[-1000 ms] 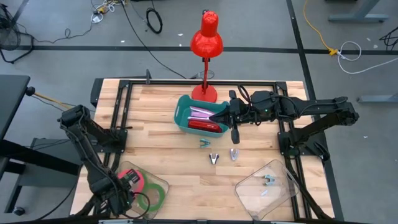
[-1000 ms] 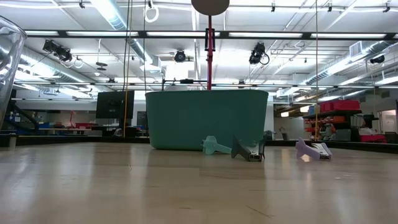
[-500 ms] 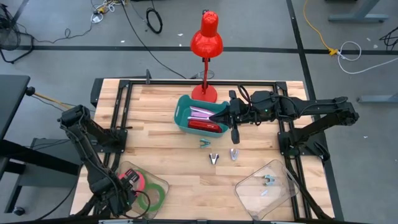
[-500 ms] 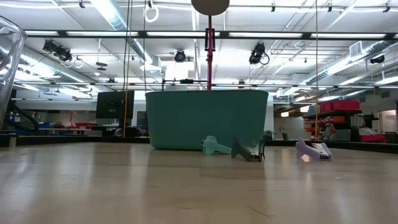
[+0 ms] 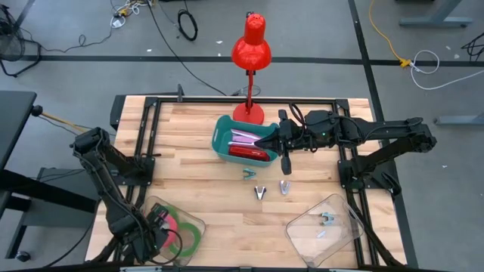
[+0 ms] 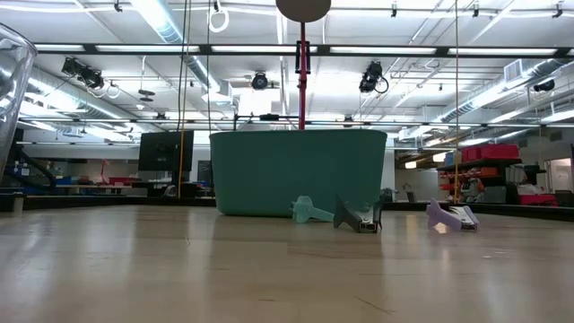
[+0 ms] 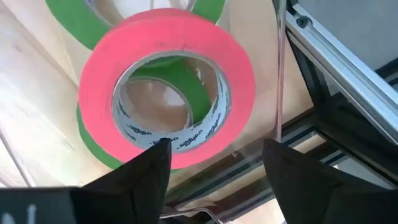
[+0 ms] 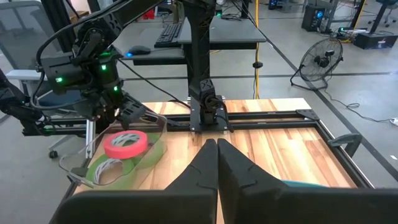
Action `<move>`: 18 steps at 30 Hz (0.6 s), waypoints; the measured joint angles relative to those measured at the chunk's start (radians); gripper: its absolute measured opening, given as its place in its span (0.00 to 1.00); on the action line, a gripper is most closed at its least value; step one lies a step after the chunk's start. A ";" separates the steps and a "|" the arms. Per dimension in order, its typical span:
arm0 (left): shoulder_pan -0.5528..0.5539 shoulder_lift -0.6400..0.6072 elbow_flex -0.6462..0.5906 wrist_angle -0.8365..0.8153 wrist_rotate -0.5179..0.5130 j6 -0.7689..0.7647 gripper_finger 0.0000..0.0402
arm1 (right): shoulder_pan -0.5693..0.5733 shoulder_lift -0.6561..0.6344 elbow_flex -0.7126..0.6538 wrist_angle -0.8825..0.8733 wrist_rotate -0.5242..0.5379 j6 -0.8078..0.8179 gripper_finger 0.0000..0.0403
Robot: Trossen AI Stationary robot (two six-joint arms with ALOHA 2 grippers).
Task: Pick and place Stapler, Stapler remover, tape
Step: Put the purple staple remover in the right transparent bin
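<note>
Three tape rolls lie stacked in a clear tray (image 5: 198, 224) at the table's front left corner, the pink roll (image 7: 168, 93) flat on two green rolls (image 7: 93, 146), while a red stapler (image 5: 247, 152) lies in the teal bin (image 5: 221, 132) and three staple removers (image 5: 261, 191) lie just before it.

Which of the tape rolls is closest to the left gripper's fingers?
The red-pink tape roll, lying on top of the two green rolls in the clear container; the left gripper is open just above it.

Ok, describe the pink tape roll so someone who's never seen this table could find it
Go to the clear container at the table's front left corner, under the left arm. The pink tape roll lies on top of the two green rolls, the only pink ring there.
</note>
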 joint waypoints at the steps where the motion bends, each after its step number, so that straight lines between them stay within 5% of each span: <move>1: 0.000 0.000 0.000 -0.004 0.002 0.000 0.64 | 0.000 0.000 0.000 0.000 0.000 0.000 0.00; 18: 0.064 -0.076 0.001 -0.191 -0.031 0.000 0.62 | 0.000 0.000 0.000 -0.048 0.000 0.000 0.00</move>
